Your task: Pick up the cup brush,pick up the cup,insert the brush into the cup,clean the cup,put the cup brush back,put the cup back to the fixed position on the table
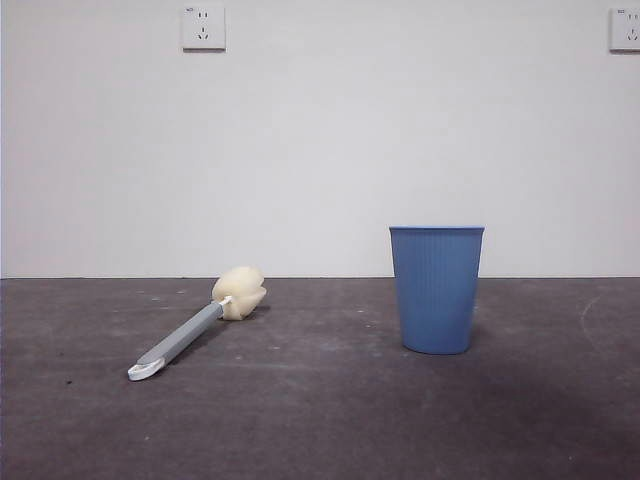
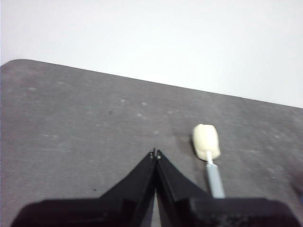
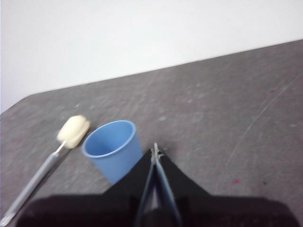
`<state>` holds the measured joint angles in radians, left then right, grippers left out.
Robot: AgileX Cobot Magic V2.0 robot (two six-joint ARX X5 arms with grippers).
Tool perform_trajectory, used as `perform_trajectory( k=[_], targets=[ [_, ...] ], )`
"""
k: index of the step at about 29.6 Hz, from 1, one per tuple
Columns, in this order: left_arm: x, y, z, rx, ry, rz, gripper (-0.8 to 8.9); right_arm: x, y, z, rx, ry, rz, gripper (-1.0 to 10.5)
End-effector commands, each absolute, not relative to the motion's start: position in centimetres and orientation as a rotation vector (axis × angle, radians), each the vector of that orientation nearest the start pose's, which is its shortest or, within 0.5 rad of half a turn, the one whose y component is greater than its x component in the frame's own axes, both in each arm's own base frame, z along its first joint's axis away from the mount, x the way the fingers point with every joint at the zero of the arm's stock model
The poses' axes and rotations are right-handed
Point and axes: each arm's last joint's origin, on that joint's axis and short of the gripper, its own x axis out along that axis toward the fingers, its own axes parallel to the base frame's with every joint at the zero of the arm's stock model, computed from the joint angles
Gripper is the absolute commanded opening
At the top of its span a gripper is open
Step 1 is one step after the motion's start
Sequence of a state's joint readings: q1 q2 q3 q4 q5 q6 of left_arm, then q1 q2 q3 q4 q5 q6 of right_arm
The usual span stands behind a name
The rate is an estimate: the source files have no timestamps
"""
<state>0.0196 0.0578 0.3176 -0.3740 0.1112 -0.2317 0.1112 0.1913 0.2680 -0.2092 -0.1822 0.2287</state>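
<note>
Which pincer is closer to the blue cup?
Right. The right pincer hangs high up on the cup's side; the left pincer is on the brush's side, not the cup's.

Soft, even light is falling across the front view, and the blue ribbed plastic cup is casting only a faint shadow on the dark grey-brown matte table. Both wrist views are looking hazy and slightly blurred, with the white wall washing out. No glare is showing.
</note>
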Motion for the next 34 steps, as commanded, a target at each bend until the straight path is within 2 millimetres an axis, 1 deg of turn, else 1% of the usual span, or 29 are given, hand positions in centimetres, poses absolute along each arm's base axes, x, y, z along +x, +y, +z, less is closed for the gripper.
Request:
perform_trajectory(
  k=[1,6,12,15,18,21,25,28,33,34],
  targets=[
    [7.0,-0.3,24.6,-0.253,0.149,-0.137,-0.06,9.8,1.7,23.7,0.235,0.202,0.305,-0.1],
    [6.9,-0.7,27.5,-0.245,0.259,-0.233,-0.06,10.7,2.1,27.0,0.175,0.331,0.408,-0.1],
    [7.3,-1.0,30.5,-0.207,0.423,-0.352,-0.06,11.5,2.4,30.6,0.100,0.493,0.501,-0.1],
    [7.5,-1.1,31.8,-0.184,0.502,-0.385,-0.06,11.8,2.5,32.2,0.064,0.558,0.528,-0.1],
    [7.7,-1.1,32.8,-0.154,0.577,-0.416,-0.06,12.0,2.5,33.3,0.030,0.623,0.540,-0.1],
    [7.9,-1.1,33.3,-0.109,0.657,-0.434,-0.06,12.0,2.6,33.8,0.008,0.691,0.551,-0.1],
    [7.9,-1.1,33.4,-0.063,0.739,-0.461,-0.06,11.9,2.6,33.6,0.003,0.752,0.561,-0.1],
    [7.8,-1.3,33.3,-0.053,0.748,-0.482,-0.07,11.8,2.7,33.7,0.023,0.751,0.624,-0.1],
    [7.8,-1.4,33.3,-0.047,0.744,-0.495,-0.01,11.8,2.7,33.7,0.027,0.750,0.631,0.0],
    [7.9,-1.4,33.4,-0.046,0.739,-0.495,0.05,11.8,2.7,33.7,0.027,0.750,0.631,0.4]
  ],
)
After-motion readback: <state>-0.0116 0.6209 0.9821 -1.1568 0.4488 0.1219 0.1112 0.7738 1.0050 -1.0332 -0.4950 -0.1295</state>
